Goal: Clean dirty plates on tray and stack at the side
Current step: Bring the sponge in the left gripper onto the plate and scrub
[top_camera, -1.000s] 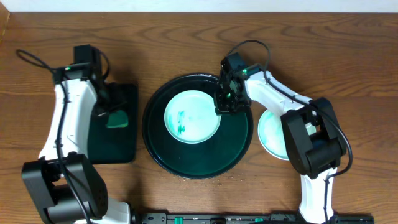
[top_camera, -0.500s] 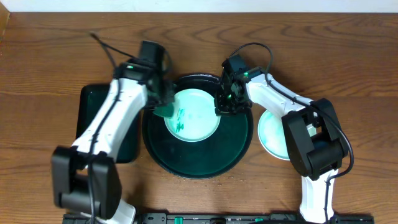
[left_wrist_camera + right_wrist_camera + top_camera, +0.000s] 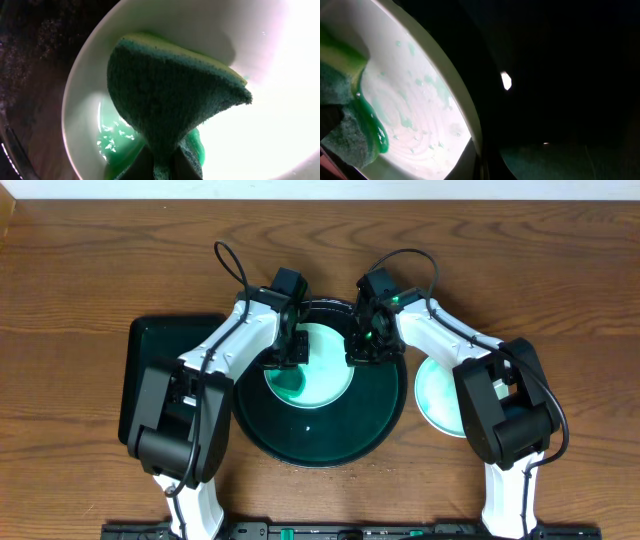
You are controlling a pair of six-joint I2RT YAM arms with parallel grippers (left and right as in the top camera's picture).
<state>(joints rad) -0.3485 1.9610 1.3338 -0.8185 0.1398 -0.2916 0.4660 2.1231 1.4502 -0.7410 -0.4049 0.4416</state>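
Note:
A pale plate lies on the round black tray. My left gripper is shut on a green sponge and presses it on the plate's left part. In the left wrist view the sponge covers the plate's middle, with green smear beside it. My right gripper is shut on the plate's right rim. In the right wrist view the rim runs down into my jaws. A pale turquoise plate lies on the table right of the tray.
A rectangular black tray lies at the left on the wooden table. The right arm partly covers the turquoise plate at the right. Both arms meet over the round tray's far half.
My left arm swung right from the rectangular tray with the sponge and set it on the plate. The green marks are now smeared. The right gripper has not moved.

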